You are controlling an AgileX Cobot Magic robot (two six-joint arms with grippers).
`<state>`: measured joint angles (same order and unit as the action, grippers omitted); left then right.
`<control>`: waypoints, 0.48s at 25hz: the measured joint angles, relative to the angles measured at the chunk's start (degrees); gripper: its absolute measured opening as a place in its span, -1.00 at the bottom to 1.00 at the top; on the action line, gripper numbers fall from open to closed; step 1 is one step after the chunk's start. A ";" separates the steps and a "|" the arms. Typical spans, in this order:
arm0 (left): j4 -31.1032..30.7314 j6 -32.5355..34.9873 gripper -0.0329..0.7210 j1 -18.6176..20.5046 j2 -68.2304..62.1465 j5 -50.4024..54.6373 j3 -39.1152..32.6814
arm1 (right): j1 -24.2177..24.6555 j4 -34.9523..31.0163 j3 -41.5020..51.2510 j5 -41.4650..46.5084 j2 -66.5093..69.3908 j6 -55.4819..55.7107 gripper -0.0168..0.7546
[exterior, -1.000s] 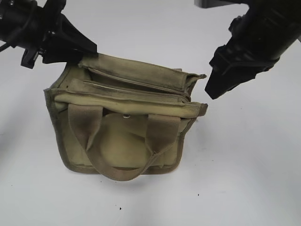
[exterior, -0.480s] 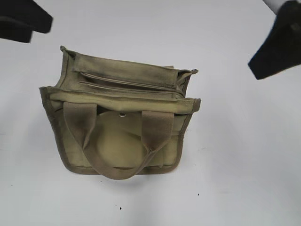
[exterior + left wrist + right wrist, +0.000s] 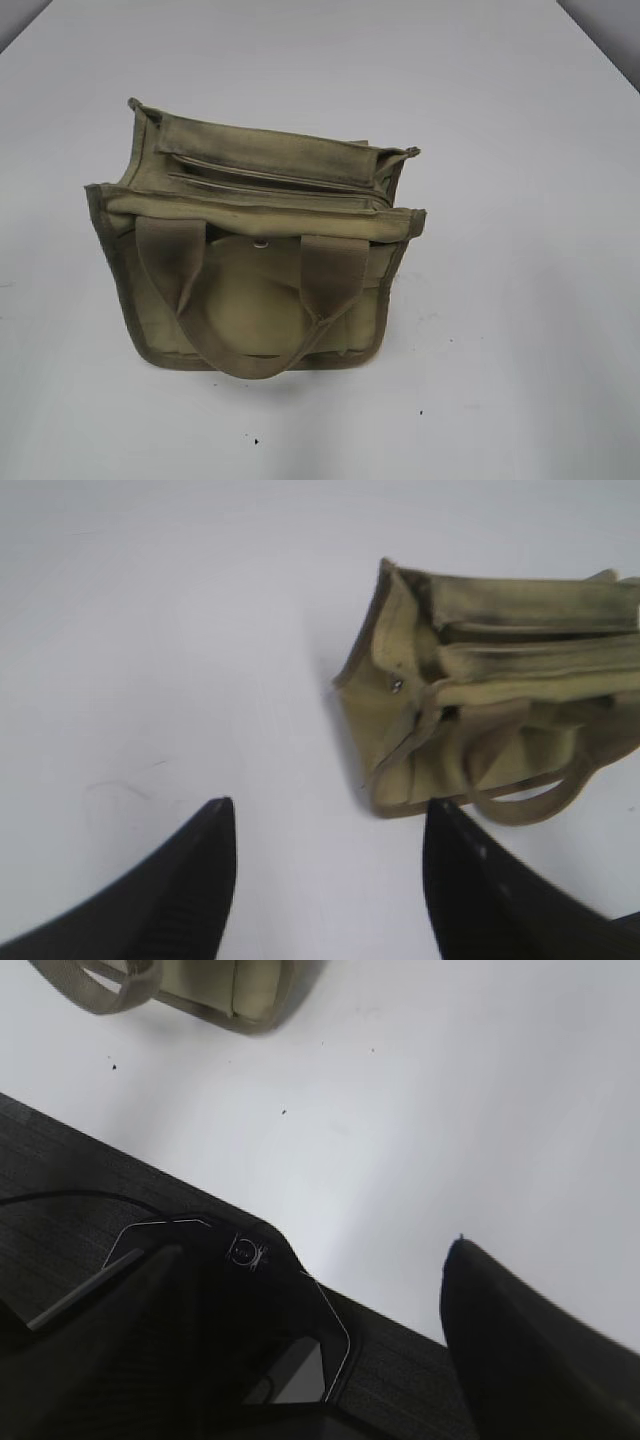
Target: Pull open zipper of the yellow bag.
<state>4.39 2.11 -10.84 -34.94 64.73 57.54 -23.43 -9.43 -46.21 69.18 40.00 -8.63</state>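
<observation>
**Khaki bag stands alone on the white table, both grippers spread and clear of it**

In the exterior view we see the small boxy khaki-yellow canvas bag point(image 3: 255, 265) standing on the white table point(image 3: 520, 300), a little left of centre. Its top faces the camera at a slant, and the long olive-taped zipper point(image 3: 270, 178) runs straight across that top from left to right; we cannot make out its pull tab here. A webbing loop handle point(image 3: 250, 330) hangs down over the rounded front pocket flap point(image 3: 250, 295), with a small round metal snap point(image 3: 261, 242) just above the flap. No arm or gripper appears in this view.

In the left wrist view we see the left gripper point(image 3: 330, 880) with its two black fingers point(image 3: 190, 890) standing apart, nothing between them but bare table. The bag lies ahead and to the right, well apart from the fingertips, its end panel turned toward us.

In the right wrist view the right gripper point(image 3: 310, 1350) also has its fingers spread wide and holds nothing. It hangs over the table's near edge, above a dark textured surface point(image 3: 60, 1210). Only a corner of the bag and its handle show at the top left, well apart from the gripper
</observation>
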 joint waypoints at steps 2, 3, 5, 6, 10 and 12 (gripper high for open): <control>-2.85 -0.54 0.30 0.00 6.27 0.45 -4.80 | 0.00 1.08 4.03 0.00 -4.54 0.34 0.58; -3.76 -0.65 0.30 0.00 10.40 0.83 -7.55 | 0.00 1.78 6.01 0.00 -7.11 0.73 0.58; -4.39 -0.76 0.29 0.00 16.71 1.29 -12.93 | 0.00 2.81 9.29 0.07 -12.42 1.04 0.58; -4.39 -0.88 0.29 0.00 19.36 1.29 -15.02 | 0.00 3.26 10.83 0.12 -14.60 1.15 0.58; -4.81 -0.99 0.29 0.00 28.67 1.29 -22.86 | 0.00 4.38 15.30 -0.43 -23.03 1.01 0.58; -4.39 -0.92 0.27 0.00 31.37 1.29 -25.28 | 0.00 4.45 16.41 -1.67 -26.00 0.19 0.58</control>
<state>0.00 1.19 -10.84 -3.58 66.02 32.26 -23.43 -4.98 -29.81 67.51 14.00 -8.44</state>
